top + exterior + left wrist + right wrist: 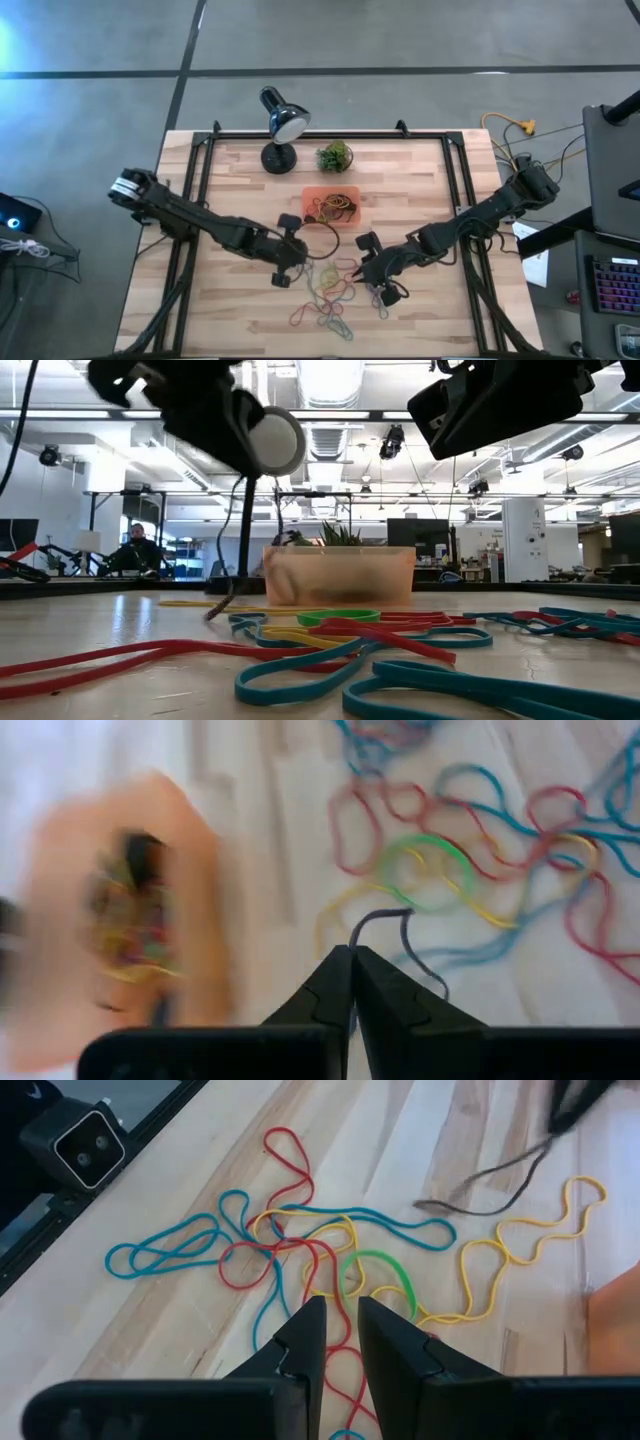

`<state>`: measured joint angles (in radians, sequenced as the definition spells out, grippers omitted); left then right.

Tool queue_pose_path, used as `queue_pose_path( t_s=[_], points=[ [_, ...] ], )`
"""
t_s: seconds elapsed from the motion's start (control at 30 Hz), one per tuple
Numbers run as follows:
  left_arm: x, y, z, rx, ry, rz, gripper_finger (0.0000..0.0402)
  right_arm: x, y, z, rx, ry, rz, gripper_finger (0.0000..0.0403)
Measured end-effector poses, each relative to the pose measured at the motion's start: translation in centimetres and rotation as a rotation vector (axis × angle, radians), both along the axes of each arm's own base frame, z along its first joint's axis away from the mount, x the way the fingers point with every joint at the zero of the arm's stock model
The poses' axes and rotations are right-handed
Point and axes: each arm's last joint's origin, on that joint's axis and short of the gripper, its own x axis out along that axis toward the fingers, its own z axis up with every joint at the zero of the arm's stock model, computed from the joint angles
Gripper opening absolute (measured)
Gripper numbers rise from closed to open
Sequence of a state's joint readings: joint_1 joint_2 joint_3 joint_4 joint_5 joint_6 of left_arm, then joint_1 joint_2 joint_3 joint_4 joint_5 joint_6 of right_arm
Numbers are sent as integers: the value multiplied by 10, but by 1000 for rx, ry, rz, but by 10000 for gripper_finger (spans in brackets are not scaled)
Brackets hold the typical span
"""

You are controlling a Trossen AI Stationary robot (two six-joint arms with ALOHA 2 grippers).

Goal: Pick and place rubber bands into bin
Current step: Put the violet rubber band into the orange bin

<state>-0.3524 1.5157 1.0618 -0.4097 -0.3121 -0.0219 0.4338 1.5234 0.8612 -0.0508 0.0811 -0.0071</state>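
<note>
Several rubber bands (pixel 328 300) in red, blue, yellow and green lie tangled on the wooden table (pixel 230 180) near its front edge; they also show in the right wrist view (pixel 300 1250). The orange bin (pixel 331 207) stands behind them at mid-table with several bands inside. My left gripper (pixel 303 262), just left of the pile, is shut on a dark grey rubber band (pixel 400 935). My right gripper (pixel 357 272) hovers over the pile's right side, open by a narrow gap (pixel 341 1315) with nothing in it. My left gripper pinches the dark band's upper end (pixel 372 920) between its two shut fingertips, coming slantwise from above and from the table's left. The band hangs slack below the fingers (pixel 243 520), and its lower end (pixel 432 1206) rests on the table.
A black desk lamp (pixel 280 125) and a small green plant ball (pixel 335 155) stand at the back, behind the bin. Black rails (pixel 200 170) run along the table's sides. A small camera (pixel 85 1145) sits at the table's edge near the pile.
</note>
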Motion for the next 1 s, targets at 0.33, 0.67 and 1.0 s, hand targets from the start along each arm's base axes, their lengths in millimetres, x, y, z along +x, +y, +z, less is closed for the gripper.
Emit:
queue_pose_path(
  t_s=[0.33,0.67,1.0],
  points=[
    [2,36,40,225,-221,109,0,0,-1,0,-22,-11,-24,56],
    [25,88,35,314,-250,204,0,-1,-1,-1,-27,5,-26,56],
    [44,123,-4,253,-143,274,0,-1,-2,-3,-31,19,-29,56]
  ],
)
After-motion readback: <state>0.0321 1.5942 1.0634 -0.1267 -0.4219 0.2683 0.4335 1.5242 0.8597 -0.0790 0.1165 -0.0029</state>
